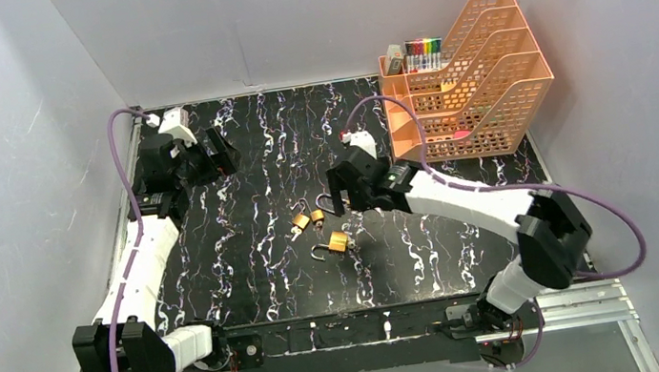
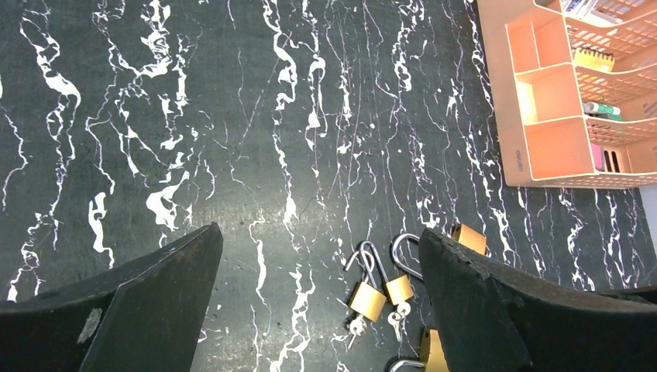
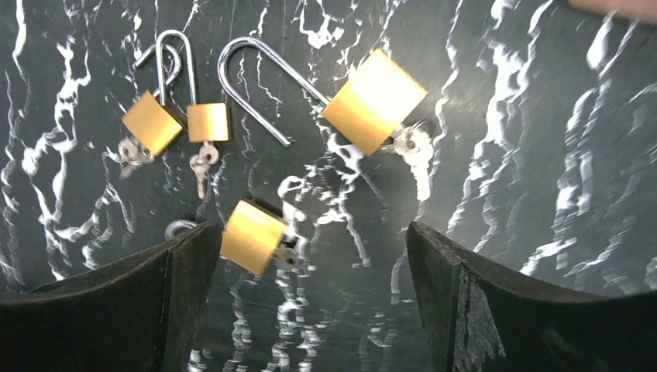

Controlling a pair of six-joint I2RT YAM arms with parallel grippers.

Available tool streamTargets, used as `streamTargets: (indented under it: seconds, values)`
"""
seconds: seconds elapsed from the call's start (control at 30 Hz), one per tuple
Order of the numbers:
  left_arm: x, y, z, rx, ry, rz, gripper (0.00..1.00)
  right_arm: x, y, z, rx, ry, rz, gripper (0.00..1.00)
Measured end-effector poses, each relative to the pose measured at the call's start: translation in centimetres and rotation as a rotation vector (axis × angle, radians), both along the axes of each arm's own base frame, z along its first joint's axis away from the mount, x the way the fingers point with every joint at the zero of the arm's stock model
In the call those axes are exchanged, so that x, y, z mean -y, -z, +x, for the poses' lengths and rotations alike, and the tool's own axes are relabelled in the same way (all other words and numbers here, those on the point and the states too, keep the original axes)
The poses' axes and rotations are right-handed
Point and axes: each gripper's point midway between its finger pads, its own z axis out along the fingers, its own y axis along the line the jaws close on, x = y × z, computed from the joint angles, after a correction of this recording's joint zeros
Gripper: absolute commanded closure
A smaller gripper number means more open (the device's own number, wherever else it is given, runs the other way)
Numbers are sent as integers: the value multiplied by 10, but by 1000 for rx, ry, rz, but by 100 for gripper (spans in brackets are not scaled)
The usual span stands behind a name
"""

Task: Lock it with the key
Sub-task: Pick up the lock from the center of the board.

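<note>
**A:** Where are the locks?

**B:** Around the middle of the bench (image 1: 236, 160), in a loose cluster under the right hand (image 1: 343, 194). From that wrist I count four. The big padlock (image 3: 374, 101) has its hoop swung out and free. Two small padlocks (image 3: 152, 122) lie side by side with their hoops raised. A fourth padlock (image 3: 252, 235) lies just beside one finger.

**A:** And the keys?

**B:** Each lock seems to have one in its base. The big padlock's key (image 3: 411, 143) sticks out at the side, and a small key (image 3: 203, 164) hangs below one of the pair. That suits the job, I'd say: nothing to fetch, only hoops to press home and keys to turn.

**A:** Is either hand holding anything?

**B:** No. Both are spread wide and empty. The right one hangs over the cluster, probably so it can drop straight onto a lock body.

**A:** Why is the left hand (image 1: 217, 153) so far off?

**B:** It's at the far left, well apart from the locks and looking across at them. My guess is that it's parked clear so the arms don't clash. One hand will likely have to pin a body while the other works the key.

**A:** What about the orange rack (image 1: 466, 81)?

**B:** It's far right, well out of the way.
</note>
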Motion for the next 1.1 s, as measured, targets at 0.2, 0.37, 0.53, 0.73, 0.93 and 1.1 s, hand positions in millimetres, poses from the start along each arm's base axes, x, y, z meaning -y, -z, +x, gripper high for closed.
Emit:
streamTargets:
  seconds: [0.2,0.37,0.53,0.73,0.93,1.1]
  values:
    - [4,6,-4,-19,15,-22,2,-18,54,-8,-212,257,-7,4]
    - [9,23,-14,-69,31,-50,2,-19,75,-24,-310,285,-28,2]
    - [13,27,-20,-92,60,-59,2,-46,69,-28,-233,-53,-8,1]
    - [25,22,-28,-84,138,-84,2,-35,48,-60,-91,-663,-128,1]
    - [35,16,-32,-71,201,-115,2,-17,54,-86,32,-1114,-198,1]
    - [41,14,-34,-65,232,-132,2,-17,51,-98,140,-1318,-152,1]
